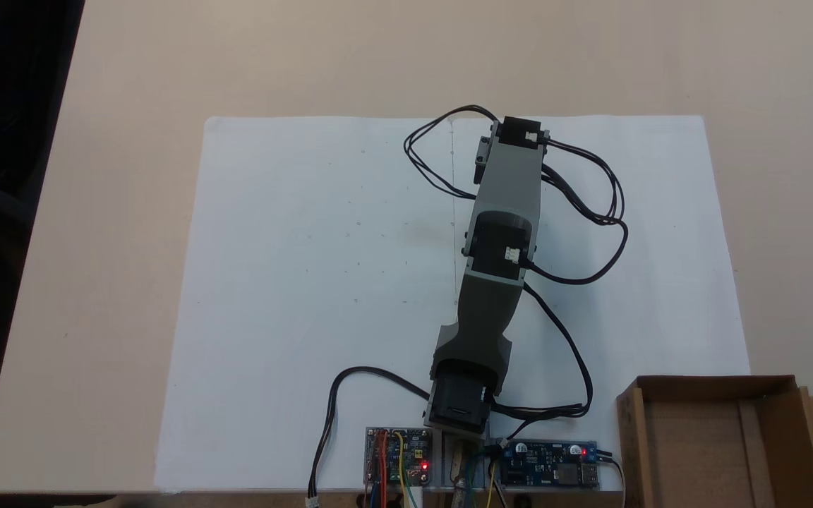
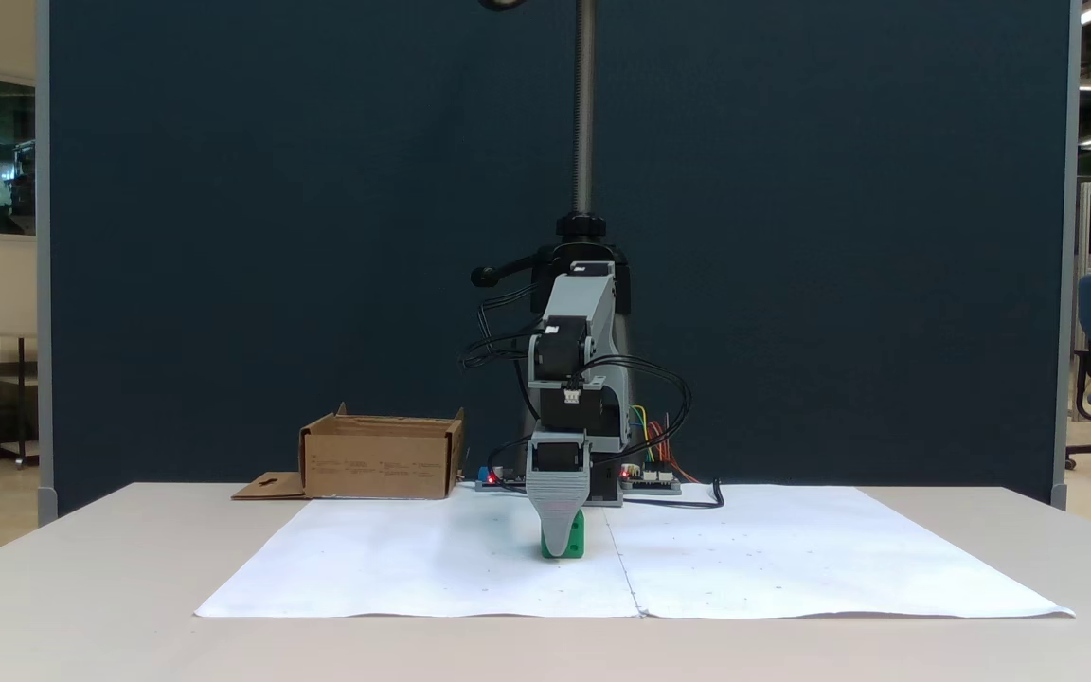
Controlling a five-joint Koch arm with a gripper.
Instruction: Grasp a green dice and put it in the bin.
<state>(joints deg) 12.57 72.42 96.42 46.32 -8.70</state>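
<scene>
The green dice (image 2: pixel 581 533) rests on the white paper (image 2: pixel 413 559) near the sheet's middle seam, mostly hidden behind a grey gripper finger. My gripper (image 2: pixel 561 544) points straight down at the paper, right at the dice. One jaw stands in front of the other, so the gap between them is hidden. From above, the arm (image 1: pixel 502 233) stretches out over the paper and covers the gripper and dice. The bin (image 1: pixel 713 384), a brown cardboard box with a keyhole flap, sits at the lower right corner in that view, and at back left (image 2: pixel 380 464) seen from the front.
Two circuit boards (image 1: pixel 398 455) (image 1: pixel 551 466) with lit LEDs and black cables (image 1: pixel 590 204) sit at the arm's base. The white paper (image 1: pixel 308 282) covers the middle of the beige table (image 1: pixel 96 212). A dark partition (image 2: pixel 792 237) and a metal pole (image 2: pixel 584 104) stand behind.
</scene>
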